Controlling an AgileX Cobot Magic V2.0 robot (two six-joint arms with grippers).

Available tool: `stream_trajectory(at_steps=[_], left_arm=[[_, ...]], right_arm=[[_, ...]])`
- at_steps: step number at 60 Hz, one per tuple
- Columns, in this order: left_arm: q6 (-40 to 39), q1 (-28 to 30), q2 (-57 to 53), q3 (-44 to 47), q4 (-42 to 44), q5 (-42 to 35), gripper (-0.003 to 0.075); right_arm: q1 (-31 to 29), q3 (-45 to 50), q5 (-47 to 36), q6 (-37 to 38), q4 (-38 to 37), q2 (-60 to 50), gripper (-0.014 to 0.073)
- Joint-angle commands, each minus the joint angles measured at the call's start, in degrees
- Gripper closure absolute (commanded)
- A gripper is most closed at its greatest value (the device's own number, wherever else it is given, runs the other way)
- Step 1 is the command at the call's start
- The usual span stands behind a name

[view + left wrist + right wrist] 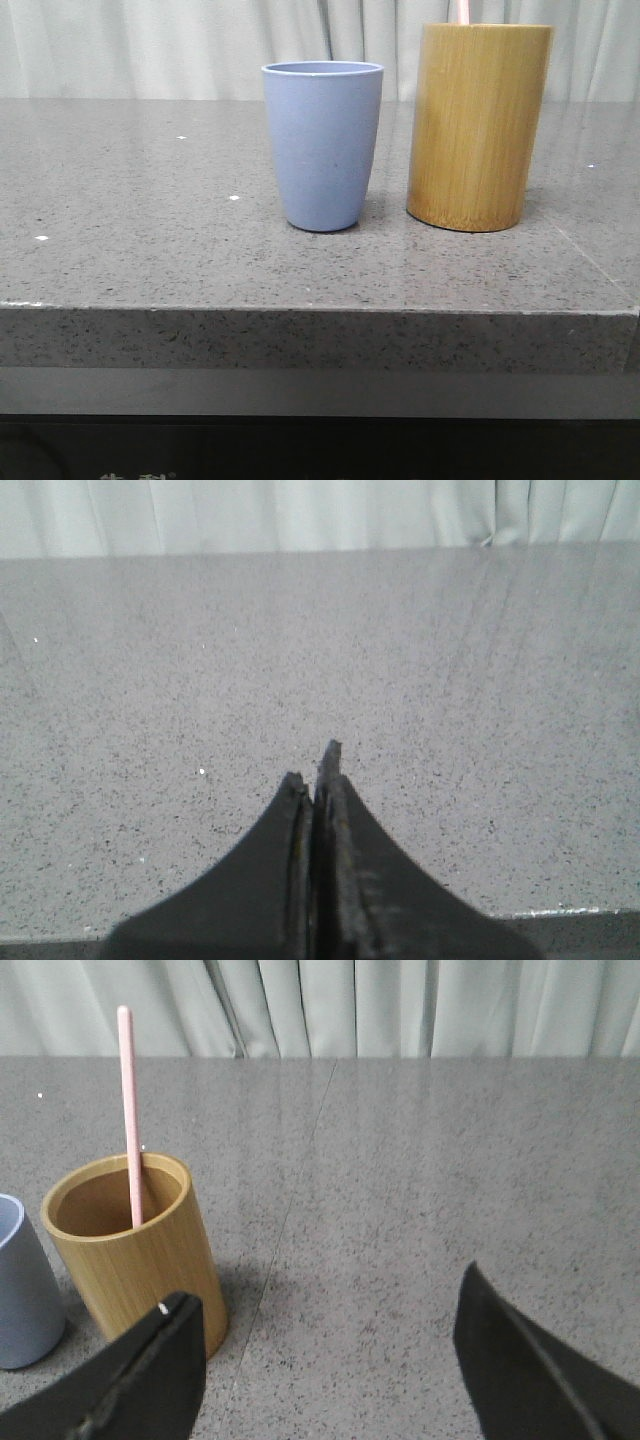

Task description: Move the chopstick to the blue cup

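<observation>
1. Wide-spread black fingers of the right gripper (325, 1360) hold nothing; the thin pale pink chopstick (129, 1110) stands ahead and to one side of them, leaning inside the tall yellow-brown bamboo cylinder (130, 1250).
2. Closing off-centre on so narrow a stick could miss or tip it.
3. Pulling at a slant might topple the cylinder onto the matte light blue tumbler (322, 145) just beside it.
4. Pressed shut and empty, the left gripper (318, 770) hovers over bare speckled grey stone countertop (450, 680).

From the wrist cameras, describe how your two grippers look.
The left gripper has dark, near-black fingers that curve in from broad bases to thin, scuffed tips. The right gripper has the same matte black, blade-like fingers, with a small white speck on the tip of one. No cables or lettering are visible on either.
</observation>
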Motion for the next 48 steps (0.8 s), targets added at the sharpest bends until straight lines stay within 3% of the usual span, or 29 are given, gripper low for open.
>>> stream_trajectory(at_steps=[1,8,28,42,48], left_arm=[[-0.55,0.11,-1.17,-1.03,-0.32,-5.83,0.0739],[-0.55,0.11,-1.31,-1.03,-0.32,-6.09,0.0739],[-0.55,0.11,-1.31,-0.95,-0.32,-6.09,0.0739],[-0.55,0.11,-1.31,-0.91,-0.32,-5.9,0.0739],[-0.55,0.11,-1.31,-0.91,-0.32,-5.9,0.0739]], right_arm=[[0.3,-3.86,-5.93,-0.54,0.92,4.81,0.0056],[2.67,-7.39,-8.63,-0.84,0.92,11.36,0.0056],[16.93,-24.13,-15.56,-0.84,0.92,37.19,0.0056],[18.23,-33.32,-16.93,-0.84,0.92,49.27,0.006],[18.23,-33.99,-19.09,-0.84,0.92,51.58,0.012]])
